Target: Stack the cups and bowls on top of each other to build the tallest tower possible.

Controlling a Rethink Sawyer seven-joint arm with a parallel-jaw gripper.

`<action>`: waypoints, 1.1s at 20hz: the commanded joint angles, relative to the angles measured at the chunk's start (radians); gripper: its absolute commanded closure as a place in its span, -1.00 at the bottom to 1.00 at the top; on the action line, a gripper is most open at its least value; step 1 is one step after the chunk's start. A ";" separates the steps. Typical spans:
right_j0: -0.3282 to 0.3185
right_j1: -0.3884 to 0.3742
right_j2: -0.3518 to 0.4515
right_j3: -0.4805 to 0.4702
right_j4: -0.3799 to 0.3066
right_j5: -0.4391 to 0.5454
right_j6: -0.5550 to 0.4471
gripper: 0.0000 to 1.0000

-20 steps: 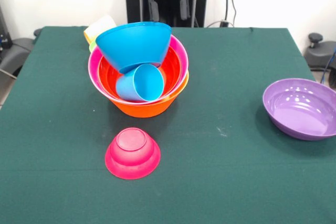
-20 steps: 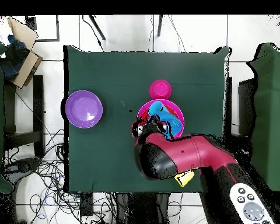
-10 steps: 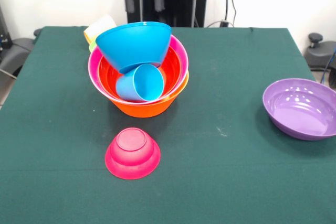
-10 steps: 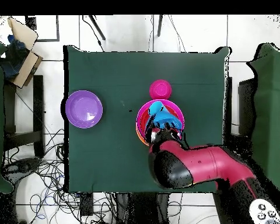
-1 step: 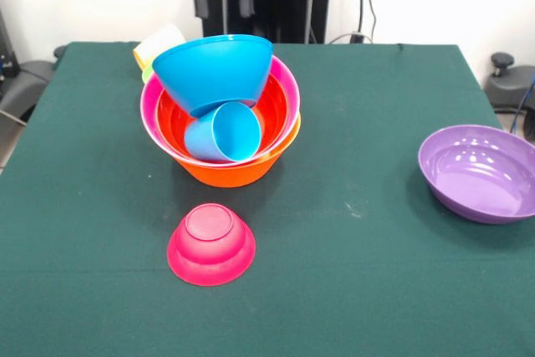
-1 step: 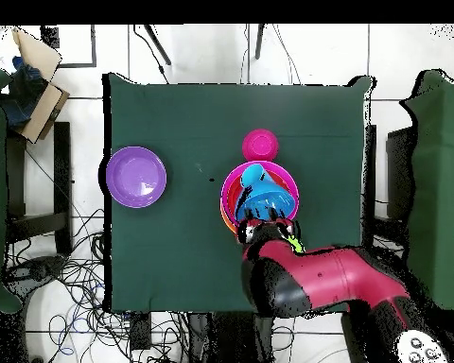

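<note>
arm [image 6: 316, 284] at the tower [image 5: 221, 114], by the blue bowl; gripper state: cannot tell.
blue bowl [image 5: 213, 68] stays tilted; magenta bowl [image 5: 211, 244], purple bowl [image 5: 481, 171] unstacked.

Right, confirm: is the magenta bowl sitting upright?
No, the magenta bowl lies upside down on the table, base facing up.

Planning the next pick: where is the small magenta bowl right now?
In the front view the magenta bowl sits upside down on the green table, alone, just in front of the tower and well left of the purple bowl.
</note>
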 commanded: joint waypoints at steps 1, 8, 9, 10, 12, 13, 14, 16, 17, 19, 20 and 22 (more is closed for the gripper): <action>0.136 0.129 -0.145 -0.047 -0.157 -0.113 0.062 -1.00; 0.167 0.165 -0.162 -0.090 -0.135 -0.110 0.046 -1.00; 0.164 0.165 -0.155 -0.091 -0.127 -0.103 0.042 -1.00; 0.153 0.161 -0.133 -0.091 -0.111 -0.083 0.031 -1.00; 0.134 0.150 -0.095 -0.089 -0.081 -0.048 0.012 -1.00; 0.121 0.142 -0.071 -0.088 -0.062 -0.026 0.001 -1.00; 0.106 0.133 -0.040 -0.089 -0.034 0.007 -0.016 -1.00; 0.087 0.122 0.001 -0.098 0.007 0.054 -0.042 -1.00; 0.084 0.119 0.011 -0.103 0.020 0.068 -0.050 -1.00; 0.071 0.110 0.043 -0.117 0.058 0.110 -0.072 -1.00; 0.062 0.101 0.062 -0.125 0.085 0.140 -0.087 -1.00; 0.047 0.080 0.102 -0.147 0.148 0.214 -0.123 -1.00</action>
